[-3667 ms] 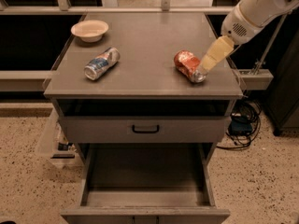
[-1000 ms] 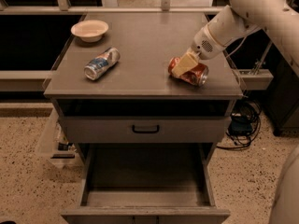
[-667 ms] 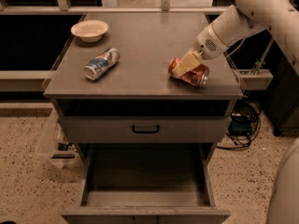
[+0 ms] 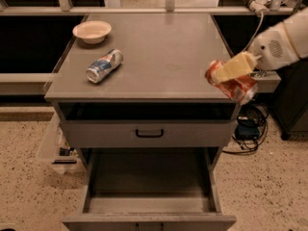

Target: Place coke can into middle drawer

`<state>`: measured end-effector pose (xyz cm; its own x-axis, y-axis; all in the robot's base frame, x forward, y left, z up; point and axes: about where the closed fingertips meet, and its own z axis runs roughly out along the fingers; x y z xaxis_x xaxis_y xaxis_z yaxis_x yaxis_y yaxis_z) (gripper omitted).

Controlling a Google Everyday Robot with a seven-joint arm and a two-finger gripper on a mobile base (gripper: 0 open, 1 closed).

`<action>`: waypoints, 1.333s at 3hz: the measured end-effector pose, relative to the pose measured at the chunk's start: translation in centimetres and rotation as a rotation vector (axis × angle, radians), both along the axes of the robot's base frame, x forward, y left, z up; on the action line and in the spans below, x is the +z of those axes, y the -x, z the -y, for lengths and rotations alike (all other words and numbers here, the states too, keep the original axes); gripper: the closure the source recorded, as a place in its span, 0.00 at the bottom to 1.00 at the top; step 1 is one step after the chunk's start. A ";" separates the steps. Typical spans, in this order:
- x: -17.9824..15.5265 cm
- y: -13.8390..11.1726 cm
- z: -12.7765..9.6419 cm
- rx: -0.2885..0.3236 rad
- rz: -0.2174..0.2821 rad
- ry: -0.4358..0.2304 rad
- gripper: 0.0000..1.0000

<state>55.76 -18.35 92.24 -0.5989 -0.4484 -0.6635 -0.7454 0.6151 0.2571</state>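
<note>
The coke can, red-orange with silver ends, lies tilted in my gripper, lifted off the cabinet top at its front right corner. The gripper's yellowish fingers are shut on the can, and the white arm reaches in from the right. The middle drawer is pulled out below, a grey tray with a bare floor. It lies below and to the left of the can.
A blue, white and red can lies on its side on the grey cabinet top. A beige bowl stands at the back left. The closed top drawer has a black handle. Cables lie on the floor at right.
The gripper closed on the coke can, lifted it off the cabinet top and carried it towards the front right corner. The other can and bowl stayed put.
</note>
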 end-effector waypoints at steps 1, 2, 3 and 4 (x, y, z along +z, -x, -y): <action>-0.8 4.9 1.8 -0.110 -0.061 -0.090 1.00; -4.5 7.5 2.5 -0.181 -0.164 -0.172 1.00; -4.7 7.8 2.3 -0.177 -0.170 -0.169 1.00; -4.7 7.7 2.3 -0.177 -0.169 -0.168 1.00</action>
